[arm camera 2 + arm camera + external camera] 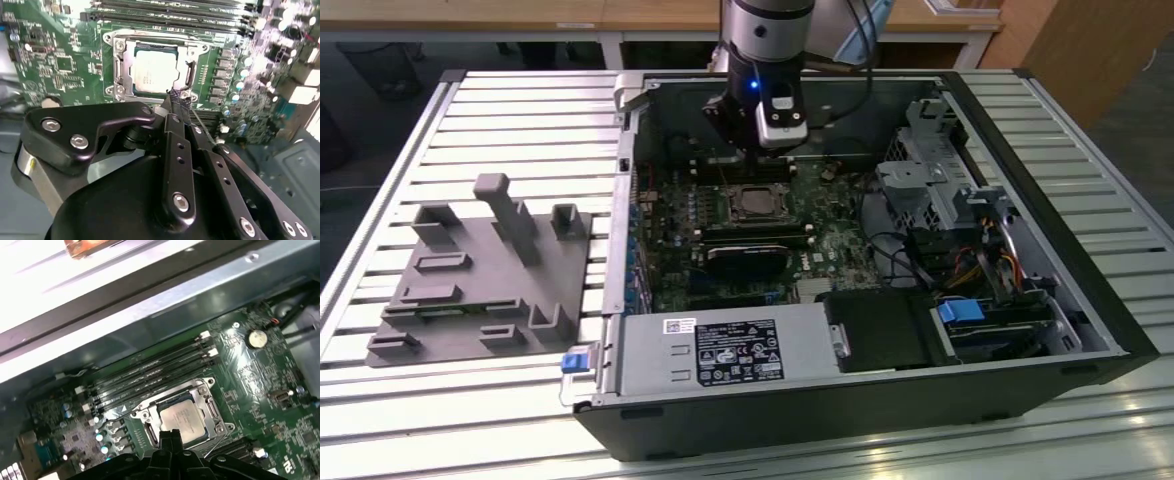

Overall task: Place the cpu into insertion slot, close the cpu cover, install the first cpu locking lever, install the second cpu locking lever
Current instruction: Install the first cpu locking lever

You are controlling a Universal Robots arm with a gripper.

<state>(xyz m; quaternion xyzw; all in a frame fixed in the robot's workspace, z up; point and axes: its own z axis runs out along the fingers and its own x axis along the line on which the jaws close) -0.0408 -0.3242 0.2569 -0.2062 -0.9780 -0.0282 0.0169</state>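
Observation:
The cpu (154,70) lies in the insertion slot (119,75) on the green board, its pale metal face up. The silver cpu cover (190,75) lies flat around it, framing the chip. My gripper (177,97) hovers just off one edge of the socket with its black fingers pressed together and nothing visible between them. A thin wire locking lever (206,129) runs past the fingers on that side. In the first wrist view the cpu (182,416) sits just beyond my gripper (170,435). In the exterior view my gripper (767,150) is right behind the socket (754,203).
Long black memory slots (150,371) run beside the socket. A black heatsink block (747,262) sits in front of it, with the power supply (720,352) along the case front. Cables and drive bays (961,250) fill the exterior view's right. A grey fixture (480,270) stands outside the case.

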